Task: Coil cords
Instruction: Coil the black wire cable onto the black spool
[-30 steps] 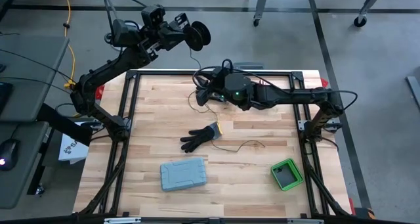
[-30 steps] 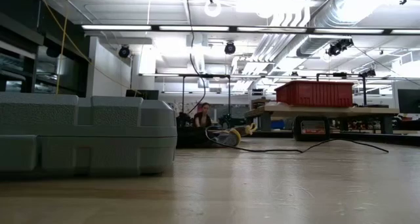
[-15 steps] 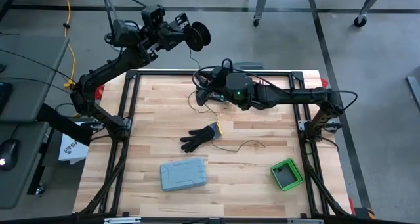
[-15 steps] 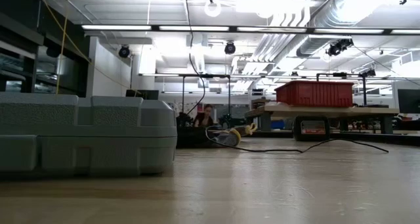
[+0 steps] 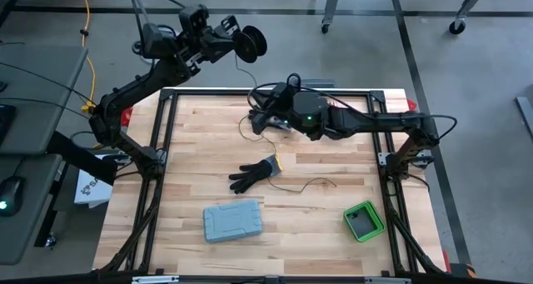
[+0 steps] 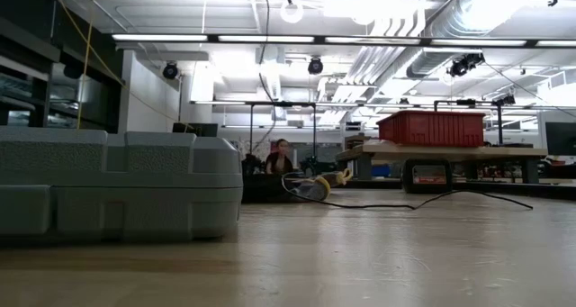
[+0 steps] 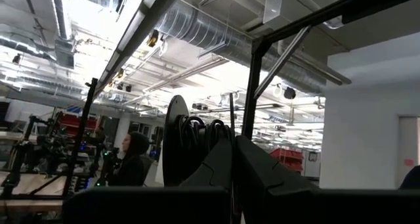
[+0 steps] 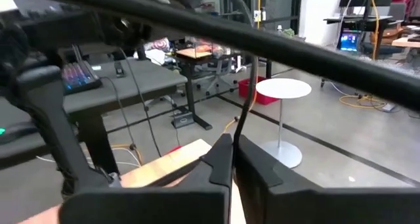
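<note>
The cord is a thin dark wire. Part of it is wound into a black coil (image 5: 252, 41) (image 7: 190, 142), held up beyond the table's far left corner by my shut left gripper (image 5: 236, 36) (image 7: 233, 144). From the coil a strand (image 5: 247, 77) drops to my right gripper (image 5: 259, 122) (image 8: 233, 148), which is shut on it over the far middle of the table. The loose remainder (image 5: 312, 182) (image 6: 450, 200) lies squiggled on the wood, passing a black glove (image 5: 250, 176). My left gripper is shut at the rim of the coil (image 7: 211, 135), with a strand (image 7: 231, 115) standing up at its fingertips. The fingers themselves hide the exact place of contact. They slant upward, and the coil is lifted clear, high above the table edge. My right gripper pinches one strand of the cord (image 8: 241, 122) between its two fingertips. The fingers lie about level, coming from the table's right and crossing the strand. Above them the cord rises in a gentle curve toward the coil; below them it drops toward the table.
A grey plastic case (image 5: 232, 221) (image 6: 117, 185) lies near the front edge, left of middle. A green box (image 5: 364, 221) sits at the front right. A black frame rail (image 5: 275, 91) runs along the table's far edge. Bare wood lies between glove and case.
In the low view the upper stretch of the hanging cord has shifted slightly sideways, while the part lying on the table has stayed where it was. The left arm has held the coil still.
</note>
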Controlling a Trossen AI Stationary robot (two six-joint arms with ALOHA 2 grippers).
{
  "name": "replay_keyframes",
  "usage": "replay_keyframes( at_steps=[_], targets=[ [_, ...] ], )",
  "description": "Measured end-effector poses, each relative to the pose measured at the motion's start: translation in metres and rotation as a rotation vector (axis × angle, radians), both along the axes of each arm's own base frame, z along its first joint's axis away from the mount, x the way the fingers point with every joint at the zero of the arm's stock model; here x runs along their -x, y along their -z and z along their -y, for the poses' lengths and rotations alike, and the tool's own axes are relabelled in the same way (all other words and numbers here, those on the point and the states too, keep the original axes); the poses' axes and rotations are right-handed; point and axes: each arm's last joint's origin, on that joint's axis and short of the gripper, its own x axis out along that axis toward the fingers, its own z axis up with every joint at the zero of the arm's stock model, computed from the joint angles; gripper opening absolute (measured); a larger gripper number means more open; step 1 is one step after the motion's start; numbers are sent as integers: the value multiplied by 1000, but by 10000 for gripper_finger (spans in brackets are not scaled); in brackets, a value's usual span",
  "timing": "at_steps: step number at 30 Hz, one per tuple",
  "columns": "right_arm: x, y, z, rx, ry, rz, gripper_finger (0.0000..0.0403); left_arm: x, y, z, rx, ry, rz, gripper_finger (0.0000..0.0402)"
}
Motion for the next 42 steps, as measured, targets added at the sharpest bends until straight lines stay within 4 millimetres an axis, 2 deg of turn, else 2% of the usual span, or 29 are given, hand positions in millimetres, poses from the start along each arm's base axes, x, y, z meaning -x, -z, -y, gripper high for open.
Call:
replay_keyframes(
  at_steps=[6, 12, 19, 25, 32, 42],
  targets=[
    [21, -18, -12, -11, -39, -1, 1, 17, -1, -21, 13, -77, -34, 0],
    [45, -35, -29, -32, -119, 13, 1, 36, 4, -43, 55, -179, -171, 0],
    [69, -55, -38, 4, -170, 37, 0, 57, 10, -47, 140, -173, -381, 0],
    [76, -67, -30, 20, -250, 109, 0, 52, 23, -31, 212, -102, -543, 0],
    [74, -68, -18, 31, -324, 116, 0, 29, 39, -5, 271, 53, -699, 0],
    [75, -69, -10, 0, -477, 134, 0, 3, 45, 28, 259, 218, -766, 0]
  ],
)
